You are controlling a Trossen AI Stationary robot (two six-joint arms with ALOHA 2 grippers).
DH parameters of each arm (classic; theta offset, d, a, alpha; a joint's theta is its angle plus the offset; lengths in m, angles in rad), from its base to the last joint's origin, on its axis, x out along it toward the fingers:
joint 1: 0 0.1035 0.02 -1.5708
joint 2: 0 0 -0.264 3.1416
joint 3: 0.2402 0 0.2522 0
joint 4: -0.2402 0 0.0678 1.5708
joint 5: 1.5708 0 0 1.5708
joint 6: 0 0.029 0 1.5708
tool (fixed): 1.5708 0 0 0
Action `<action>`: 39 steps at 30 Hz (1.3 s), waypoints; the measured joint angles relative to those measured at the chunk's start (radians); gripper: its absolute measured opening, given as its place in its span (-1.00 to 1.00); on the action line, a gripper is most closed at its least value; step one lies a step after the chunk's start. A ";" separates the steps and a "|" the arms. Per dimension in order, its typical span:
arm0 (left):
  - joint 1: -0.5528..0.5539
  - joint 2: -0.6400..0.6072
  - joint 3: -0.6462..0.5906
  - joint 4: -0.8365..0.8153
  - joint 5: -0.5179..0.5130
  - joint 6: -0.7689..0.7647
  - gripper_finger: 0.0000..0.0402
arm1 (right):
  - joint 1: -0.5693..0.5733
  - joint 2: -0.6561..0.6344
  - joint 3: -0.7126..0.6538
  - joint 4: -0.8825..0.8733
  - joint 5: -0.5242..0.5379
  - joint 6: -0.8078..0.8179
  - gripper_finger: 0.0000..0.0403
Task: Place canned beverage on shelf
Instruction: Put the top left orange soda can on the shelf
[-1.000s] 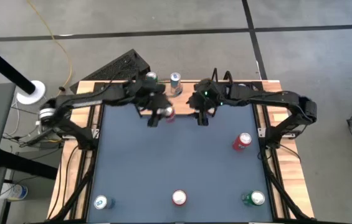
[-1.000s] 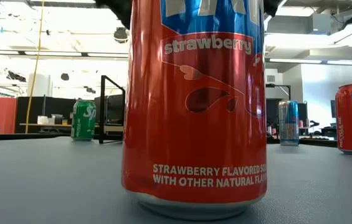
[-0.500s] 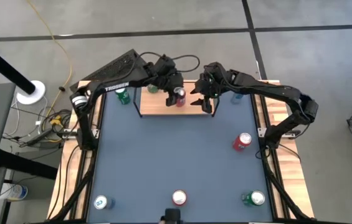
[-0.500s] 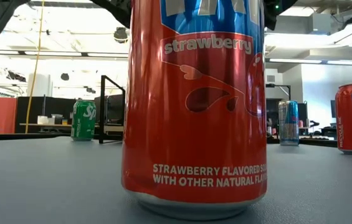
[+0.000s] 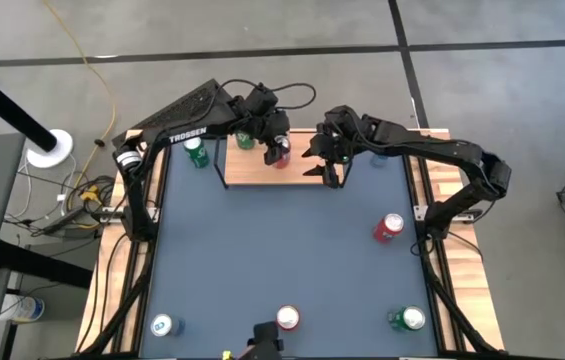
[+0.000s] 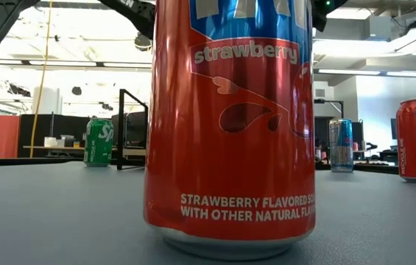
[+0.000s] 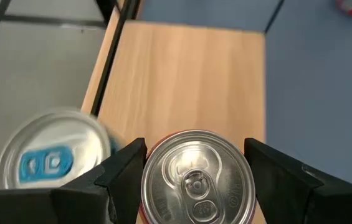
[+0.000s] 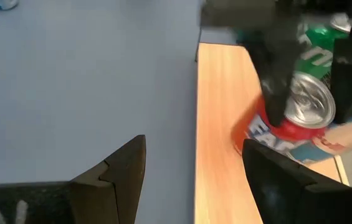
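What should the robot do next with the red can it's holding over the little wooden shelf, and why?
Probably lower it the last bit, then open. The left hand grips the red can on both sides, right above bare wood of the shelf, beside a blue-tabbed can. Whether the can already rests on the wood can't be seen. The right hand waits open nearby.

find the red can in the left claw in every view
high view: red can over the middle of the shelf, in the left claw.
low view: not visible; a big strawberry can blocks the middle.
left wrist view: bottom centre, top up, between the fingers.
right wrist view: right side, over the board.
shared landmark: the light-wood shelf.
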 joint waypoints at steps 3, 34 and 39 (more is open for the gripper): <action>0.005 0.005 0.000 0.003 0.002 -0.007 0.17 | 0.009 0.000 0.000 0.000 0.001 0.000 0.27; -0.021 0.014 0.184 -0.158 -0.033 -0.025 0.57 | 0.009 0.000 0.001 -0.004 0.011 -0.002 0.27; -0.044 -0.018 0.258 -0.250 -0.109 -0.038 0.57 | 0.009 0.000 0.001 0.012 0.011 0.004 0.27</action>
